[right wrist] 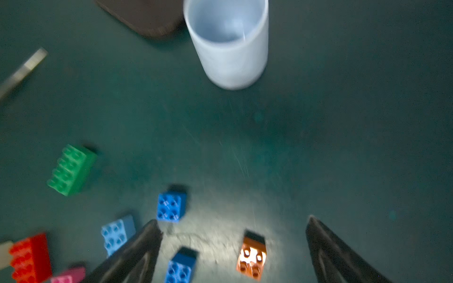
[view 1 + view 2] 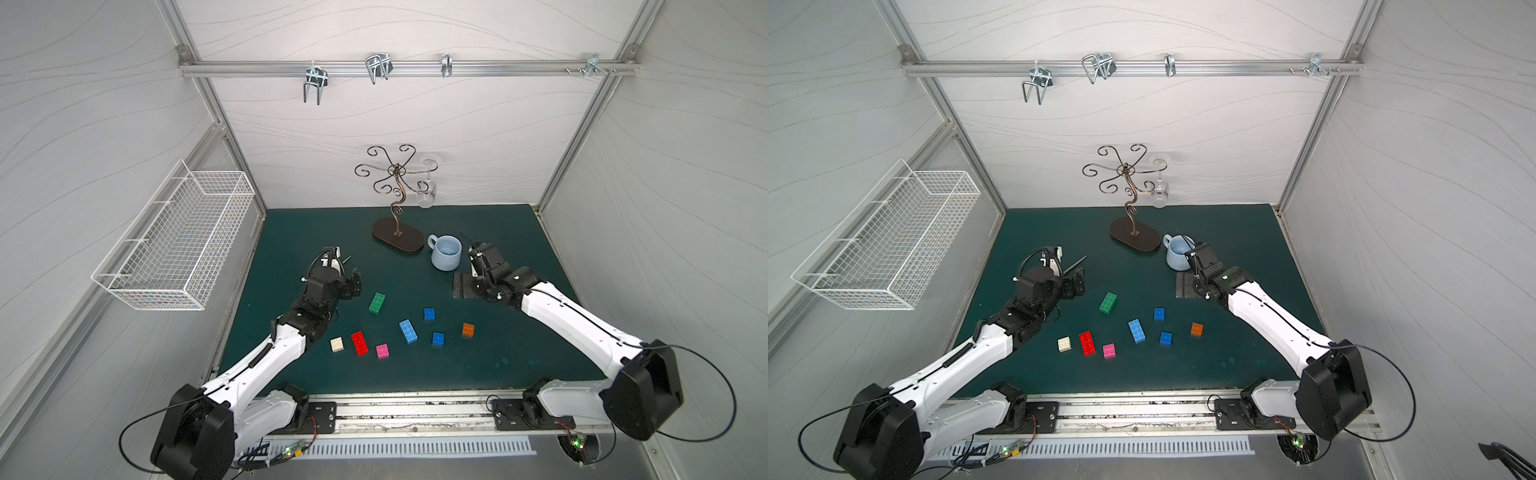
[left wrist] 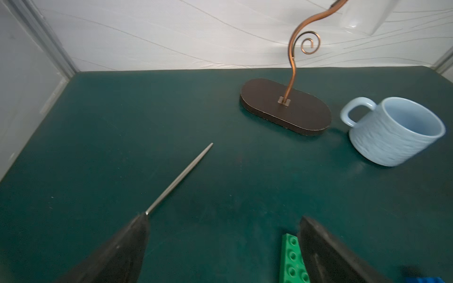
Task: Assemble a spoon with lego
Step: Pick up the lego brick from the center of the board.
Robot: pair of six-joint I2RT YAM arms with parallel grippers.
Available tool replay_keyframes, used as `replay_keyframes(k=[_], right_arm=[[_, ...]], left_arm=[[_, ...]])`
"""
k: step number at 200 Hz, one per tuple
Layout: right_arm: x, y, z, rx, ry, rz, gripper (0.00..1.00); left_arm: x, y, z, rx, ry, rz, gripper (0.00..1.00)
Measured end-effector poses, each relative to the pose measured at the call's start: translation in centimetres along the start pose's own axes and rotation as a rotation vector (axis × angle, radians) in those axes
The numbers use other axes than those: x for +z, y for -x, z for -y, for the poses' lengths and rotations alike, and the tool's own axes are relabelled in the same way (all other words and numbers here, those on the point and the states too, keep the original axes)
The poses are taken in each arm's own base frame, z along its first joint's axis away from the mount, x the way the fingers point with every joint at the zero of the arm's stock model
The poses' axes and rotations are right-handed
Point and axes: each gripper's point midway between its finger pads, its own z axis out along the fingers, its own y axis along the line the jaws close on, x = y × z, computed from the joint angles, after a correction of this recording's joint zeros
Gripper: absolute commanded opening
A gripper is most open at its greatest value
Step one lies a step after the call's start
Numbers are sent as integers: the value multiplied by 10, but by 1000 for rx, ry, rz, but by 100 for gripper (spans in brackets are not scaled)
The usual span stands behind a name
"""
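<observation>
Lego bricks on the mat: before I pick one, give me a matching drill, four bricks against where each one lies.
Bricks:
1. green brick
2. orange brick
3. white brick
4. pink brick

Places:
a. between the red brick and the light blue brick
b. farthest right of all the bricks
c. closest to the left gripper
d. beside the red brick, farthest left of all the bricks

Pairs: 1-c; 2-b; 3-d; 4-a
</observation>
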Motion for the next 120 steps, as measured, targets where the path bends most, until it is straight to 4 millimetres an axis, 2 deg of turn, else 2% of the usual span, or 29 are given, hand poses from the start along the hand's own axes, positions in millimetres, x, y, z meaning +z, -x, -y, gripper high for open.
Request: replay_keyframes(k=[23, 41, 71, 120], right_arm=[[23, -46, 9, 38, -35, -185, 82], [35, -65, 9, 61, -36, -276, 79], [50, -81, 4, 86, -29, -365, 76], [62, -91, 3, 106, -41, -426, 62]], left_arm=[[-3, -18, 16, -11, -51, -72, 100], [-5, -35, 26, -5, -80, -136, 100], [-8, -45, 38, -3, -115, -173, 100], [-10, -50, 45, -17, -153, -197, 100]])
